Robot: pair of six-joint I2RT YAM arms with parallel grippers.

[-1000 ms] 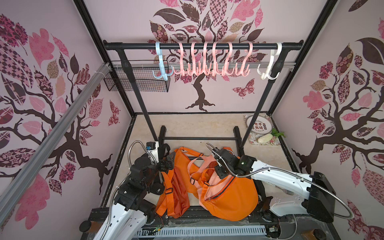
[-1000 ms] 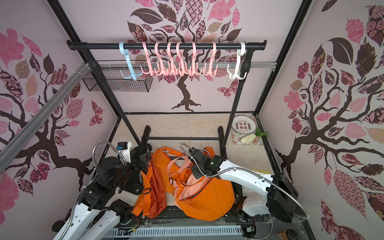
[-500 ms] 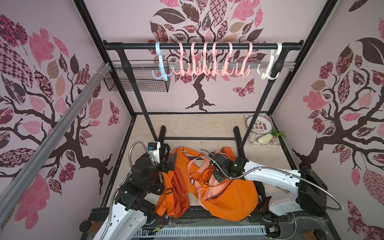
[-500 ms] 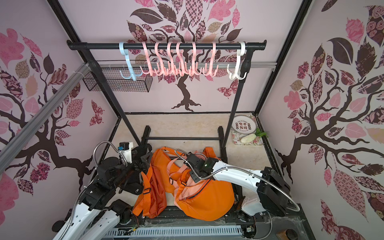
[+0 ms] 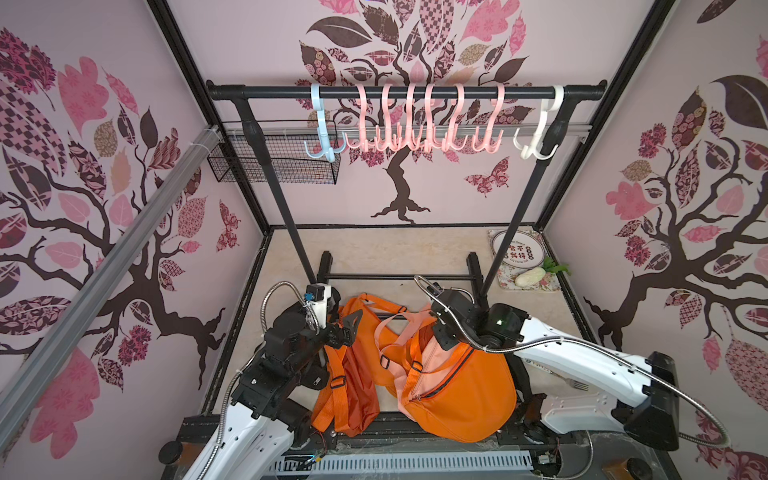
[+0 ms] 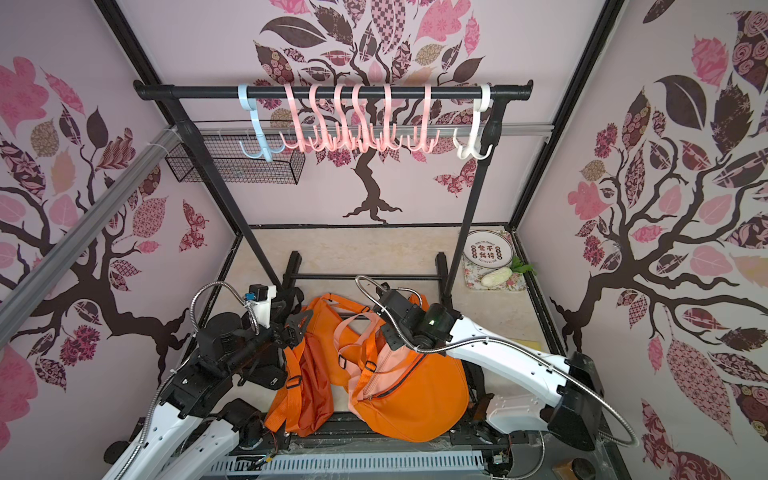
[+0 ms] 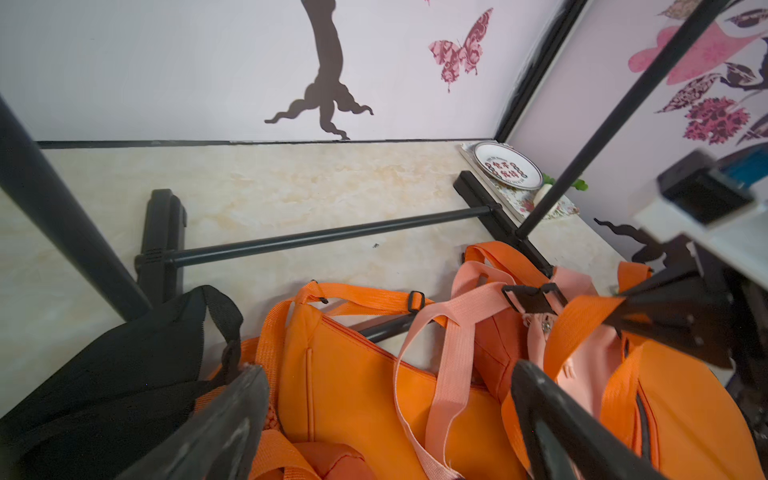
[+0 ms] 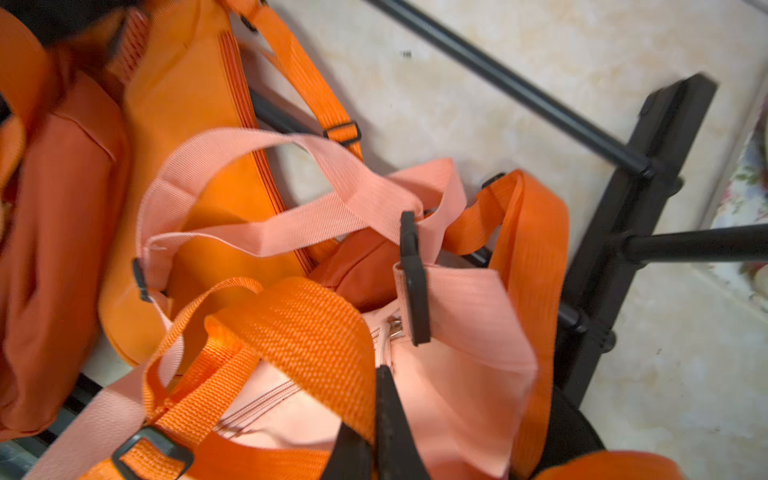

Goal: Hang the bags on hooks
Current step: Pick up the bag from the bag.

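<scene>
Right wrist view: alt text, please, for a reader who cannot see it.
The right gripper is shut on an orange strap of an orange bag. A pink strap loops beyond it, and the black rack base stands on the pale floor.

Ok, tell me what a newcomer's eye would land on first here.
The heap of bright orange bags at the foot of the rack, between the two arms, grabs the eye first. Next comes the row of pink hooks on the black rail high above, all bare. The right gripper is shut on an orange strap; the left gripper stands open beside the bags.
</scene>
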